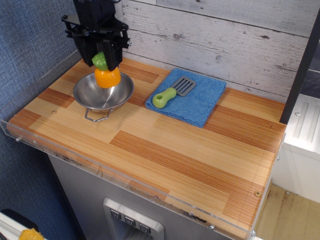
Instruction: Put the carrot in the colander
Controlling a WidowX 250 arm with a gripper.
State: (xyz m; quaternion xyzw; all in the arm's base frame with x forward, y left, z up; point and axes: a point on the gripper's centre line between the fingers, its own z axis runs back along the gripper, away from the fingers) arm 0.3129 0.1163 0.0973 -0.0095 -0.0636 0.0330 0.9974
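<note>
- The carrot is a short, stubby orange toy with a rounded body and a bumpy light-green leafy cap on top.
- It hangs upright in the air, orange end down, directly above the bowl of the colander; whether its bottom tip touches the metal cannot be told from this angle.
- The tool is clenched on the carrot's green cap, its black fingers on either side of the leaves, with the orange body showing below them.
- The colander is a round, shiny steel bowl with two wire loop handles, one toward the front and one toward the back wall; it sits on the left part of the table.
- To its right, just beside it, lies a blue cloth, flat on the table.
- On the cloth rests a spatula with a green handle and a grey slotted blade, lying at a slant.
- Count: one carrot, one colander, one cloth, one spatula, one tool.
</note>
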